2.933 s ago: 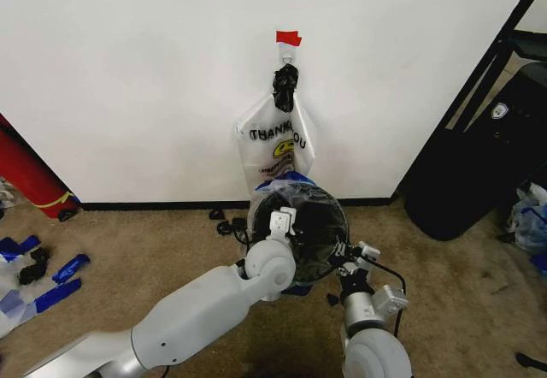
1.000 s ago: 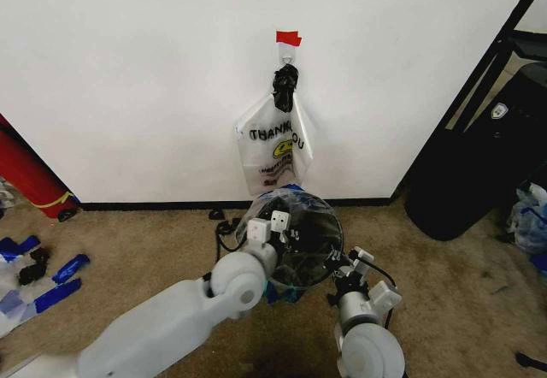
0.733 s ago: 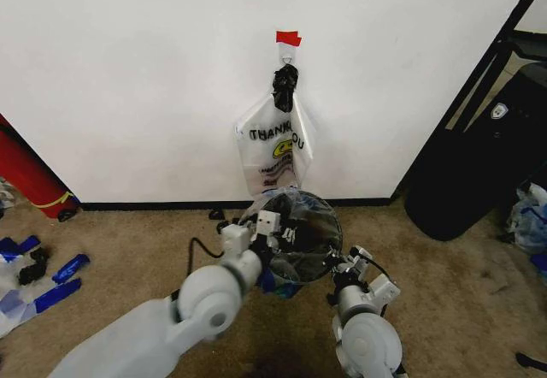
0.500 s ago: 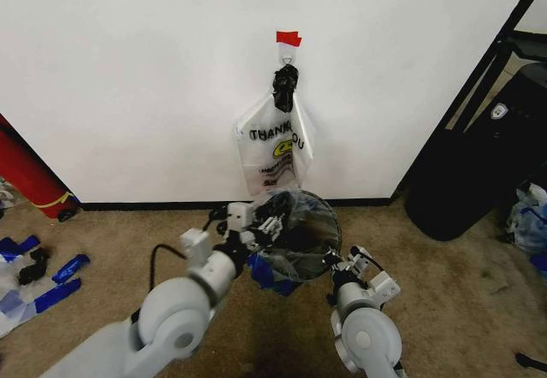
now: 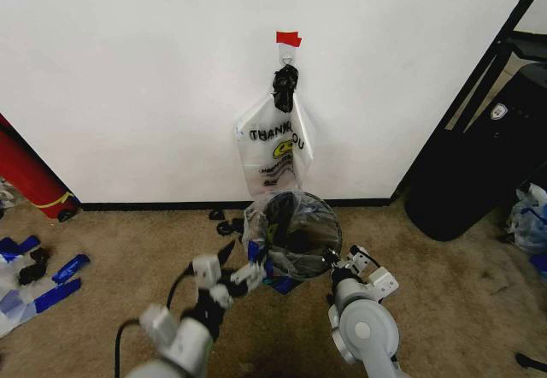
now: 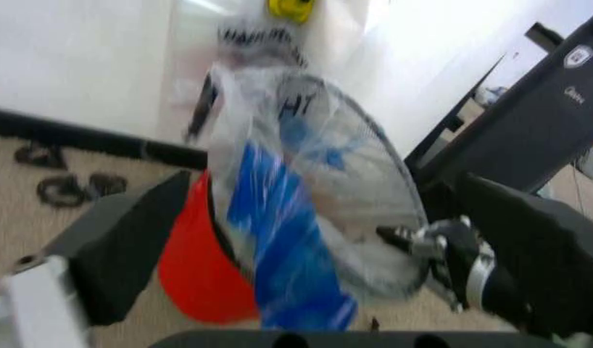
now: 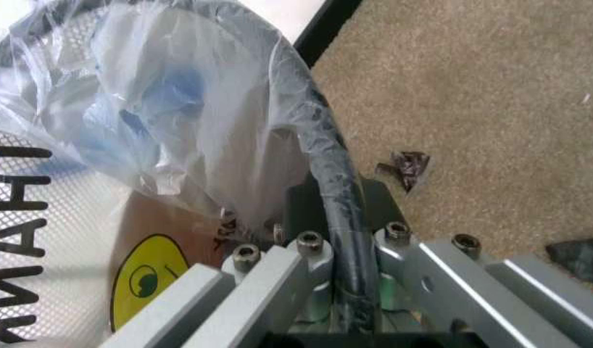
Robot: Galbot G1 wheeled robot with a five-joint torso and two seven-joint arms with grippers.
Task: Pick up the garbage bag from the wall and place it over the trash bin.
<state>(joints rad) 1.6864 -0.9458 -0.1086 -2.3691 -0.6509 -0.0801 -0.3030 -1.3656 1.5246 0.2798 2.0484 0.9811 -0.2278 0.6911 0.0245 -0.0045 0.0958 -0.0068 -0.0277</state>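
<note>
**Bag draped on the bin, right end effector pinning the rim**

The garbage bag [image 5: 275, 243] lies over the mouth of the trash bin [image 5: 295, 234], its blue patches hanging down the side facing the left end effector [image 5: 229, 277]. That end effector sits just short of the bin with its dark fingers [image 6: 122, 250] spread apart and nothing between them; in its wrist view the bag and the bin's red base lie straight ahead, a little beyond the fingertips. Judging by that, it has no hold on the plastic now.

The right end effector [image 7: 343, 268] is at the opposite side of the bin, its two metal fingers closed on the black rim with the film trapped under them. That grip probably serves to keep the thin plastic from sliding off, though how much of the rim the bag covers is hard to say.

Beyond both end effectors, the wall [image 5: 128, 70] carries a second clear bag [image 5: 275, 149] on a hook under red tape [image 5: 288, 38]. The floor is tan carpet; a red cylinder [image 5: 30, 177] stands well off on the left end effector's side, and black furniture [image 5: 479, 156] on the right's.
</note>
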